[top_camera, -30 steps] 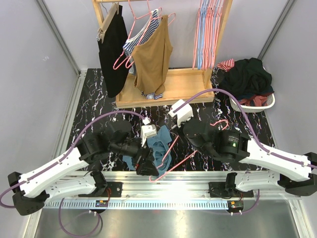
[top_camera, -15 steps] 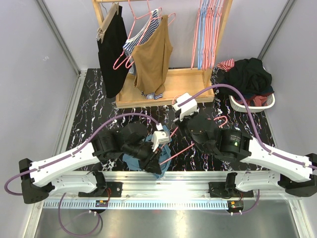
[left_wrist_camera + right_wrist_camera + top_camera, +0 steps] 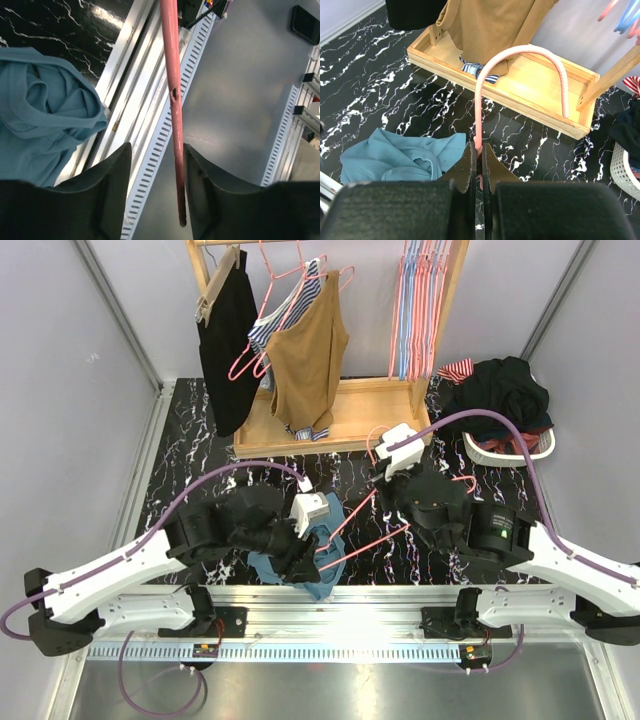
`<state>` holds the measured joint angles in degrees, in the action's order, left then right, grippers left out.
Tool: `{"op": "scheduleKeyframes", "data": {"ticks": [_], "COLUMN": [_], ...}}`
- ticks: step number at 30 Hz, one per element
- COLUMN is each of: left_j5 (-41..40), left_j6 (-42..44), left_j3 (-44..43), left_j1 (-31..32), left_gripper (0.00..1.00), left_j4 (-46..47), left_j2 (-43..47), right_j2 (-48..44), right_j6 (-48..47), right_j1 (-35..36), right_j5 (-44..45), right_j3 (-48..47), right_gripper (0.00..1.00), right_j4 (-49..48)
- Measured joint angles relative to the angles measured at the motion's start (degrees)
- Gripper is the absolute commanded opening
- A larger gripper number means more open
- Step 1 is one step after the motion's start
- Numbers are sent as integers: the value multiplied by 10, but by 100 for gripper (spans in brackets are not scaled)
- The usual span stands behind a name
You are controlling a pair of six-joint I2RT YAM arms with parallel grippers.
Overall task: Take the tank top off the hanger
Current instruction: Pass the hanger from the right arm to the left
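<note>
Tank top [image 3: 400,155] lies crumpled on the table [image 3: 365,95], now free of the pink hanger [image 3: 520,49], pulled rightward by the clenched right end effector [image 3: 477,150]; left end effector [image 3: 156,150] released.

tank top [image 3: 405,157]: soft matt knit cloth, creased. hanger [image 3: 172,75]: smooth pink coating, slight sheen, one chip showing dark underneath. table [image 3: 190,455]: glossy black marble-look sheet, white veins. rack tray [image 3: 370,410] at 12 o'clock: pale bare wood, matt. rail [image 3: 400,602] at 6 o'clock: brushed metal, bright glare.
</note>
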<state>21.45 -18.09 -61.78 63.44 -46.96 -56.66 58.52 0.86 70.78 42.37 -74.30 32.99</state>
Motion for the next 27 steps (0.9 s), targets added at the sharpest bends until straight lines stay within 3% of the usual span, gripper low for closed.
{"op": "scheduleKeyframes", "data": {"ticks": [9,13,21,24,27], "left_j5": [-12,-13,-27,-38,-52], "left_j6": [-11,-19,-50,-60,-64], "left_j3": [0,0,32,45,51], "left_j1": [0,0,0,0,0], "left_gripper": [36,41,59,59,51], "left_j4": [33,63,112,120,131], "left_j2": [33,44,78,94,100], "right_j2": [-10,-13,-24,-34,-39], "right_j6": [1,5,38,51,60], "right_j1": [-1,-1,-2,-3,-3], "right_j5": [-4,-3,30,48,61], "right_j3": [7,10,16,23,23], "right_gripper": [0,0,0,0,0], "right_j4": [0,0,-9,-19,-29]}}
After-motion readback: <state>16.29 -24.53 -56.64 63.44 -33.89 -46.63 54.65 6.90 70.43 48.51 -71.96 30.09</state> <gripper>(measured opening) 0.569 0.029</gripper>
